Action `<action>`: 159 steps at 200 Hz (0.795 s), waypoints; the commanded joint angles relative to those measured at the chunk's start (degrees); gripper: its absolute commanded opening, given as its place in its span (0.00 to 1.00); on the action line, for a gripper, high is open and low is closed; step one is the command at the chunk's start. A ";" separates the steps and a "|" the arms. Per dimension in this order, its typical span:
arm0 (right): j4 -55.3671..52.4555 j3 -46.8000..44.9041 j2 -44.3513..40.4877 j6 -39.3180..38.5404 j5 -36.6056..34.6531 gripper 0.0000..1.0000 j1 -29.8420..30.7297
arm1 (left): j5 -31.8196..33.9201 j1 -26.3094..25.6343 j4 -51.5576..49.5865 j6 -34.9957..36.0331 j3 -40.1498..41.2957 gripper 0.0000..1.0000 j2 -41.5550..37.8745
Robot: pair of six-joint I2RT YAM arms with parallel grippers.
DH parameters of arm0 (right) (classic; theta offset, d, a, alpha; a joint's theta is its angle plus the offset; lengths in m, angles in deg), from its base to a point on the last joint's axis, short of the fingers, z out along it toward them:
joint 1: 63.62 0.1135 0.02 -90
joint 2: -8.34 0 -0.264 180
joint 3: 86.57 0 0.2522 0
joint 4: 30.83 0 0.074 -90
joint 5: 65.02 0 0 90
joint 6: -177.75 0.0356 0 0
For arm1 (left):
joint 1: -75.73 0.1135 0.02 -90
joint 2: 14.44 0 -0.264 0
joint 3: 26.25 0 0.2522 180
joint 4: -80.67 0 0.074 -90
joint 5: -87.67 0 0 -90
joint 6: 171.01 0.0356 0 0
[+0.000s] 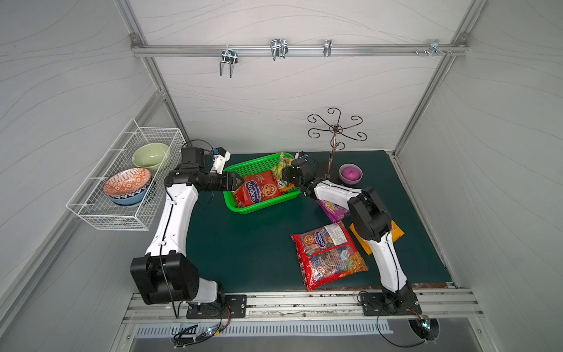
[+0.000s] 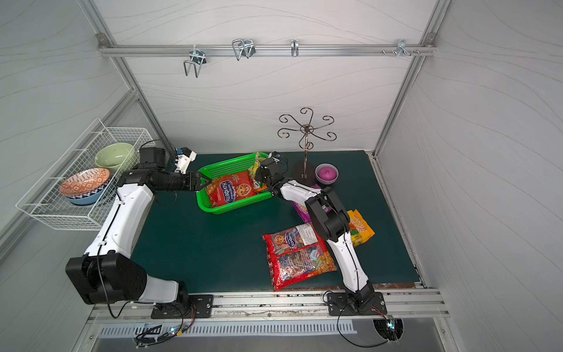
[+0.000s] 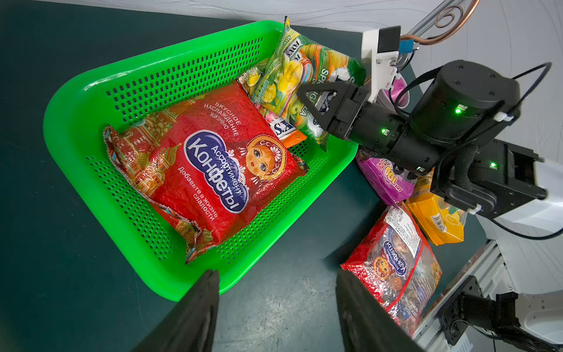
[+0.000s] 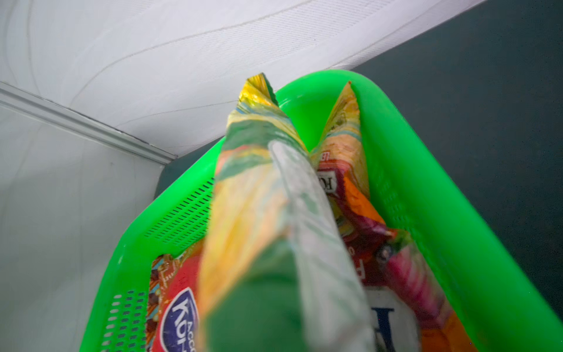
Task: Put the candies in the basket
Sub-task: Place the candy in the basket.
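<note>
At one end of the green basket (image 3: 76, 122), the green bag (image 3: 292, 70) leans above the rim, hiding one finger of our right gripper (image 3: 307, 103), so we cannot tell whether it grips; our left gripper (image 3: 277, 274) gapes empty. Our right arm (image 3: 457, 100) half covers the purple bag (image 3: 384, 179).

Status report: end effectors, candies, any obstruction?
Left end effector open, empty, by green basket. Right end effector at green FOX'S bag over basket, grip unclear. Red bag, purple bag, yellow-orange bag on mat. No obstruction seen.
</note>
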 commanded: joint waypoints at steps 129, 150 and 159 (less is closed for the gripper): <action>-12.52 -8.04 -15.44 -10.54 7.86 0.54 -1.77 | -0.99 0.07 0.65 0.87 1.16 0.65 -0.48; -13.23 -6.31 -14.35 -10.66 10.49 0.47 -1.91 | -0.99 0.13 0.68 0.88 1.15 0.65 -0.56; -13.97 -5.56 -13.56 -10.16 12.32 0.45 -2.35 | -1.14 0.06 0.80 0.90 1.32 0.65 -0.65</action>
